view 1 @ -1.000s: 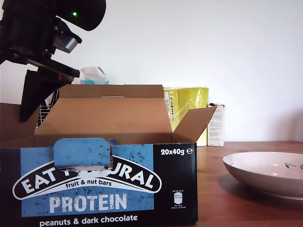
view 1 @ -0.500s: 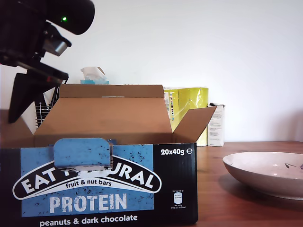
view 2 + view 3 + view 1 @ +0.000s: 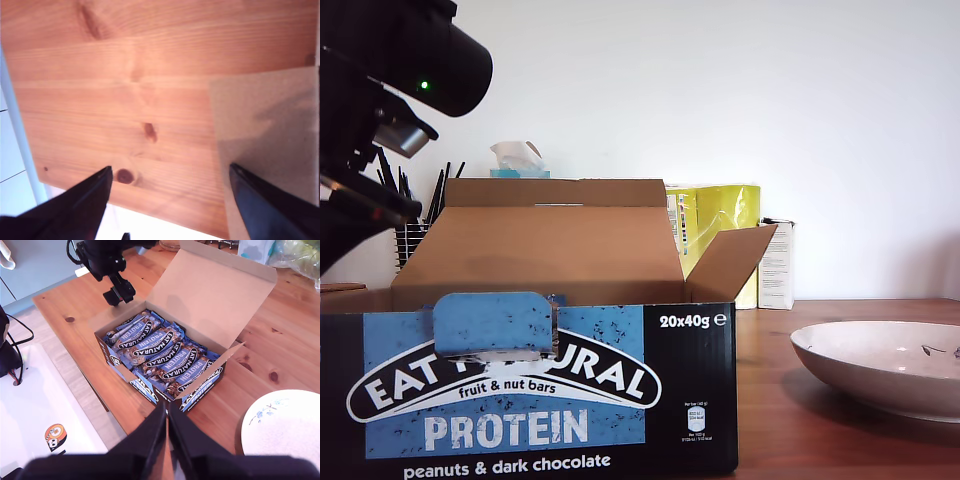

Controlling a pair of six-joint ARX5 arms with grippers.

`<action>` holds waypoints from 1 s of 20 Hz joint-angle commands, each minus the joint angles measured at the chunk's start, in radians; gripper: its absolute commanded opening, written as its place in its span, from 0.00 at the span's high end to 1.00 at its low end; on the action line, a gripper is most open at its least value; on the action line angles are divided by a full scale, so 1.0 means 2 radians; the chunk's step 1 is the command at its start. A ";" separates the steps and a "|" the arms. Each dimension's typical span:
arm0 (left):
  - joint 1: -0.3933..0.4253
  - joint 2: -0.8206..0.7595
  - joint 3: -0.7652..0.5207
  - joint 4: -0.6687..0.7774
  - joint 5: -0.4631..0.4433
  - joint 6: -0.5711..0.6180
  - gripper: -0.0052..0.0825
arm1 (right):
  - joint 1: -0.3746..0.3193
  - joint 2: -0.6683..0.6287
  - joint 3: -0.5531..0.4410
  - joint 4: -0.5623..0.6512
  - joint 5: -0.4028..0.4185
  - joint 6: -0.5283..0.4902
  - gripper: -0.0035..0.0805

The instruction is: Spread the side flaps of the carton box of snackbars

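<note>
The carton box of snackbars [image 3: 540, 400] stands open at the exterior view's left, and in the second wrist view the box [image 3: 165, 355] shows rows of bars. One side flap [image 3: 730, 262] slants up and outward at the exterior view's right. The other side flap [image 3: 112, 317] lies low and outward, and this flap [image 3: 265, 120] also shows under one finger of my first gripper [image 3: 170, 200]. That gripper is open and holds nothing. My first arm [image 3: 390, 70] hangs above that end. My second gripper [image 3: 166, 435] is shut and empty, high above the box's front.
A white bowl [image 3: 885, 365] sits on the wooden table [image 3: 840, 440] at the exterior view's right. Behind the box stand a yellow packet [image 3: 720, 215], a slim white carton [image 3: 777, 265], a tissue box [image 3: 520, 160] and a pen holder [image 3: 415, 235]. The table's edge [image 3: 75, 360] runs close by.
My first arm has swung toward the exterior view's left, away from the box. The side flap on that end has dropped lower and flatter.
</note>
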 commanded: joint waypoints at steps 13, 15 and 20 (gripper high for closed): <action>0.000 -0.013 -0.054 0.044 0.040 0.021 0.16 | 0.002 -0.001 0.003 0.005 -0.001 -0.001 0.97; 0.000 -0.038 -0.046 0.042 0.041 0.024 0.16 | 0.002 -0.001 0.003 0.005 -0.001 -0.001 0.97; 0.000 -0.158 -0.039 0.035 0.061 0.025 0.16 | 0.002 -0.001 0.003 0.005 -0.001 -0.001 0.97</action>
